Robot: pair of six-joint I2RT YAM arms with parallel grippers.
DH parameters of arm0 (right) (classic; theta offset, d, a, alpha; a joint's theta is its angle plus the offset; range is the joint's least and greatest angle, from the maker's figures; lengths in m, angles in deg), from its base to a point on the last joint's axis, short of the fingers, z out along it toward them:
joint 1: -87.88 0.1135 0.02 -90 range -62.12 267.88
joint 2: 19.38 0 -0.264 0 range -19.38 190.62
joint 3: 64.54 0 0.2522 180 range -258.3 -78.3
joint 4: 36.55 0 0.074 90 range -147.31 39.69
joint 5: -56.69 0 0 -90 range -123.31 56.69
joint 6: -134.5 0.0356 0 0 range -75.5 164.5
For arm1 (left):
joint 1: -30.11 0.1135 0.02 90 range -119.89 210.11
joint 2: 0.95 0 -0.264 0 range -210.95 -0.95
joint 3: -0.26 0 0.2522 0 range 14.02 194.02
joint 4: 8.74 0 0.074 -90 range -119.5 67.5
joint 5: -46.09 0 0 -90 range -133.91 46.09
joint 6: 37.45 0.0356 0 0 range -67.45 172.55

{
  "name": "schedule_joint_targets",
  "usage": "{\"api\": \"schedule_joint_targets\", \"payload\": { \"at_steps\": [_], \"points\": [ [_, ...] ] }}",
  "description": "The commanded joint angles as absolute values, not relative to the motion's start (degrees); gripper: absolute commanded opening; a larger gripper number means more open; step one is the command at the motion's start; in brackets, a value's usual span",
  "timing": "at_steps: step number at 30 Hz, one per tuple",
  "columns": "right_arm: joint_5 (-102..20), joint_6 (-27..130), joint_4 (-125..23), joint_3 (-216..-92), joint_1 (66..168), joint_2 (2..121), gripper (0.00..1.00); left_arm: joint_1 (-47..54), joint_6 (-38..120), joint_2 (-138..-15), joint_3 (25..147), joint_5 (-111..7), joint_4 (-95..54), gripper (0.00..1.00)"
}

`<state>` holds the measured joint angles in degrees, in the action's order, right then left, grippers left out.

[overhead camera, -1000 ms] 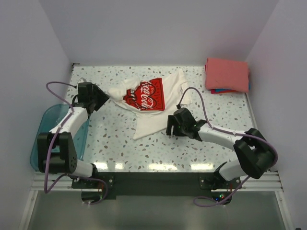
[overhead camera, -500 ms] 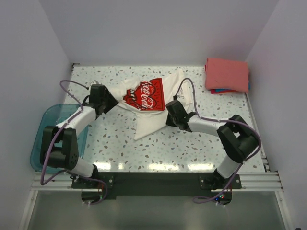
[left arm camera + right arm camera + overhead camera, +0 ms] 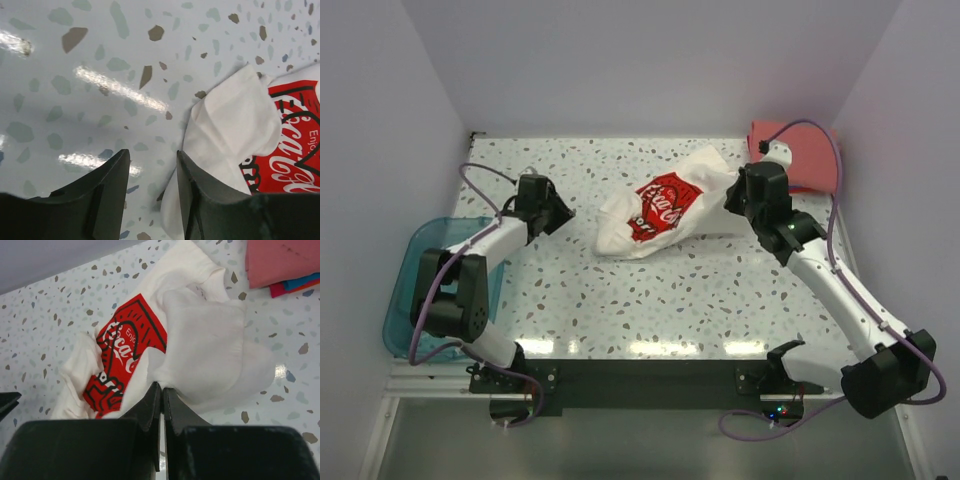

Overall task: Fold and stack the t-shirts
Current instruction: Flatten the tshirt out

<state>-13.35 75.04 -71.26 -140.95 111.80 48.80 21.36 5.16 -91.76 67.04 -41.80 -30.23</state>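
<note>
Cream-white t-shirt [image 3: 655,212], one, large, red-and-white chest print: bunched mid-table, not yet folded. Coral-red t-shirt [image 3: 815,160], folded, far right corner, a blue edge [image 3: 306,281] beneath it: the stack. My right gripper [image 3: 161,390]: fingers pressed together, pinching a fold of the cream cloth at its right side. My left gripper [image 3: 152,162]: jaws apart, empty, just beside the shirt's left edge. Step, as I judge: spreading flat. Next calls for a left-side grip, then drawing the cloth taut.

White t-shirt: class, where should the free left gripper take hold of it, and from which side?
Pinch the white t-shirt at its bunched left end, from the left. The right gripper holds the opposite end, and this raised fold lies beside the open left gripper.
</note>
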Motion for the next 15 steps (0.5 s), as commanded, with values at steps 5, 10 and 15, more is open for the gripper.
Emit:
{"api": "schedule_joint_targets", "payload": {
  "at_steps": [5, 10, 15],
  "points": [
    [-13.98, 70.43, -77.38, -142.46, 111.96, 51.1, 0.0, 14.31, 11.06, -91.83, 67.63, -52.0, -20.56, 0.66],
    [-14.33, 70.07, -77.64, -142.55, 111.96, 51.19, 0.0, 6.93, 17.38, -90.7, 67.82, -49.18, -22.41, 0.66],
    [-15.73, 70.07, -77.03, -142.11, 111.96, 51.63, 0.0, 2.08, 22.05, -90.51, 67.55, -46.2, -22.24, 0.65]
  ]
}}
